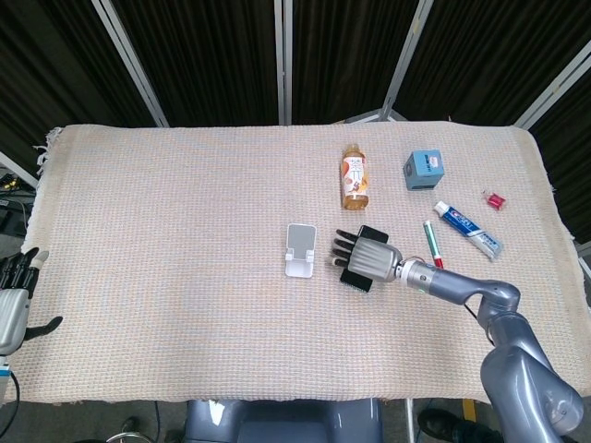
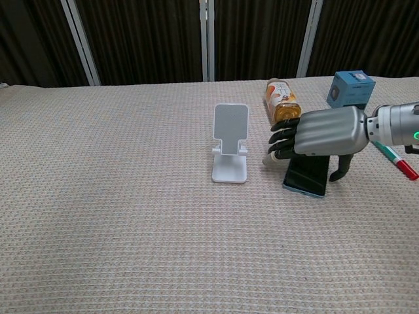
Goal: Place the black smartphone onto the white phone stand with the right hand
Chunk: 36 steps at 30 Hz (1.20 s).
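While the black smartphone (image 2: 306, 175) lies flat on the woven cloth (image 1: 166, 240), the right hand (image 2: 322, 133) hovers over its upper part, palm down, fingers (image 2: 281, 139) curled loosely and the thumb reaching down beside the phone's right edge; whether it touches the phone, I cannot tell. White phone stand (image 2: 230, 142): upright, empty, just left of the phone. Orange drink bottle (image 1: 355, 175): lying flat beyond the hand. Blue box (image 1: 424, 169), toothpaste tube (image 1: 469, 230), red-and-green pen (image 1: 432, 243), small red item (image 1: 495, 197): at right. Left hand (image 1: 13, 295): at the table's left edge, fingers apart, holding nothing.
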Each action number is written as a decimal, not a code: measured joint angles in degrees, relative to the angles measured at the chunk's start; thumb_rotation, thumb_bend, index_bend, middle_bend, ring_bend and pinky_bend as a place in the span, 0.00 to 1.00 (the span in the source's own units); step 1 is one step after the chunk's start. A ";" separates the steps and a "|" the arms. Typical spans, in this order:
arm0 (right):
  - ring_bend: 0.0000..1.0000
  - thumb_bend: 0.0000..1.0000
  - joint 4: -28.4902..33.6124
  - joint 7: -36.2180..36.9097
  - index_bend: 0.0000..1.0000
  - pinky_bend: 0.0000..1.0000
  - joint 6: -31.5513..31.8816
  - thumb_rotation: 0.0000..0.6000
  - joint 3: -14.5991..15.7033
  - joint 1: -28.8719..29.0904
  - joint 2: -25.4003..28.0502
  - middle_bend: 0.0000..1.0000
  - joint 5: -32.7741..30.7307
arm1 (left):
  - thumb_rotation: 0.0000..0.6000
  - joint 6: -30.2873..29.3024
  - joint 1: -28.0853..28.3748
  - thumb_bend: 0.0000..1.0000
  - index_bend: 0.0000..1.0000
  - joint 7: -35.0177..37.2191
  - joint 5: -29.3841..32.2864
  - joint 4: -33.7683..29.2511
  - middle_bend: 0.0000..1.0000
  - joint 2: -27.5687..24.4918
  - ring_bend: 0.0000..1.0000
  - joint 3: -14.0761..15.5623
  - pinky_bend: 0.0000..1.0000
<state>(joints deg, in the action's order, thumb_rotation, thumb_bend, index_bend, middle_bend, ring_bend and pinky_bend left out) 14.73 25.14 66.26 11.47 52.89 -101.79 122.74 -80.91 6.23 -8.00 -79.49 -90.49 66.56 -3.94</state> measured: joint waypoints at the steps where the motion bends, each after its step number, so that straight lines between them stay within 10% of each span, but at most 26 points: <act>1: 0.10 0.00 -0.47 0.27 0.14 0.06 -0.13 1.00 0.30 0.00 -0.28 0.15 -0.10 | 1.00 0.10 0.05 0.00 0.00 -0.11 0.19 0.12 0.00 0.08 0.00 -0.05 0.00; 5: 0.14 0.00 -2.66 1.16 0.18 0.08 -0.26 1.00 2.05 -0.29 -1.63 0.19 -0.53 | 1.00 0.89 0.40 0.00 0.00 -0.70 1.16 0.76 0.00 0.61 0.00 -0.26 0.00; 15: 0.54 0.24 -5.40 4.23 0.59 0.48 1.98 1.00 4.41 -1.09 -3.36 0.59 -2.77 | 1.00 1.61 0.80 0.00 0.00 -2.01 2.28 1.17 0.00 1.44 0.00 -0.34 0.00; 36: 0.57 0.28 -5.24 0.63 0.62 0.51 12.26 1.00 4.51 -2.93 1.41 0.61 -7.14 | 1.00 0.80 0.71 0.00 0.00 -0.61 0.27 -0.21 0.00 0.60 0.00 0.46 0.00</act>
<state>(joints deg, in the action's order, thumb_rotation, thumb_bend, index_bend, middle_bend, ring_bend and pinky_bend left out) 9.49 25.77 78.51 15.98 49.97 -100.38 115.60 -80.11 6.94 -8.61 -79.22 -90.70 67.15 -3.48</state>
